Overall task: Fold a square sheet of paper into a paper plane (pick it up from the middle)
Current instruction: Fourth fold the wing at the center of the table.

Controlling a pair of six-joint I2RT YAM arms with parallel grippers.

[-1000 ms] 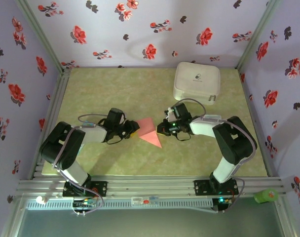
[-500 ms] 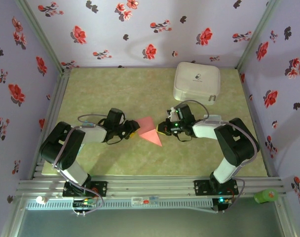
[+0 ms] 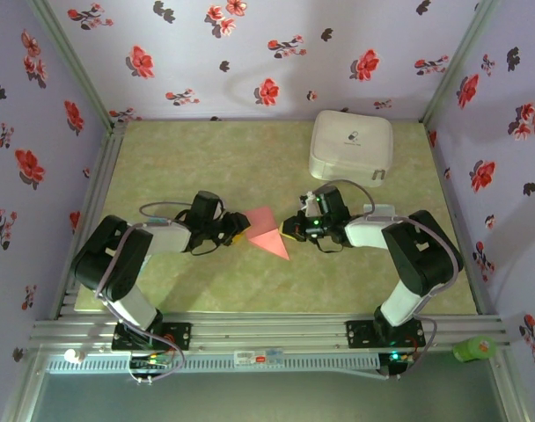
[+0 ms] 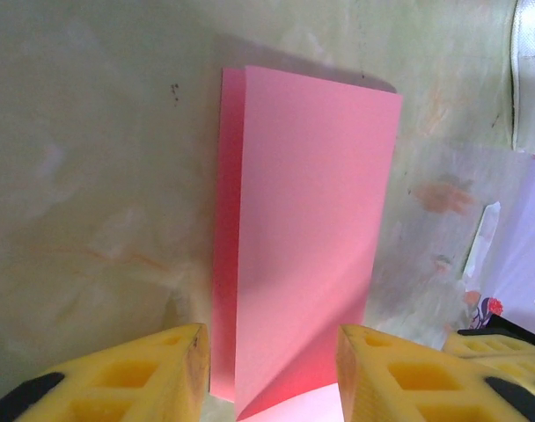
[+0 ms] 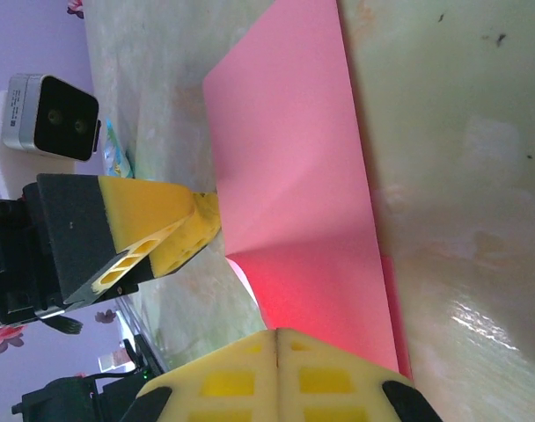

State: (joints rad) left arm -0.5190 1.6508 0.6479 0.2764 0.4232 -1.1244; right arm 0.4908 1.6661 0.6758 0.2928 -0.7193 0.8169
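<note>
1. While I look over my work, the sheet of paper (image 3: 266,232) lies near the middle of the counter (image 3: 206,167), a touch toward 6 o'clock, with the white case (image 3: 351,145) well apart at about 1 o'clock.
2. My left tool (image 3: 238,230) sits at the paper's 9 o'clock side and my right tool (image 3: 289,230) at its 3 o'clock side, so the two face each other across it.
3. My left tool's jaws stand apart. In the left wrist view the yellow pads (image 4: 135,374) flank the near end of the paper, one on each side, and clamp nothing.
4. My right tool's jaws are pressed together, the two pads (image 5: 241,382) meeting along one seam. Their tips sit right at the paper's near edge, and I cannot tell whether they nip that edge or merely rest against it.
5. What looks done: the sheet is doubled over once into a long rectangle. The lower layer peeks out along one long side, so the edges are not quite matched.
6. From above, the paper reads as a wedge narrowing toward 5 o'clock, so part of it may be lifted. I cannot be sure.
7. What I judge is left: nearly everything. I see one corner being folded over, but no wings, no dart shape, so this is an early stage of the plane.
</note>
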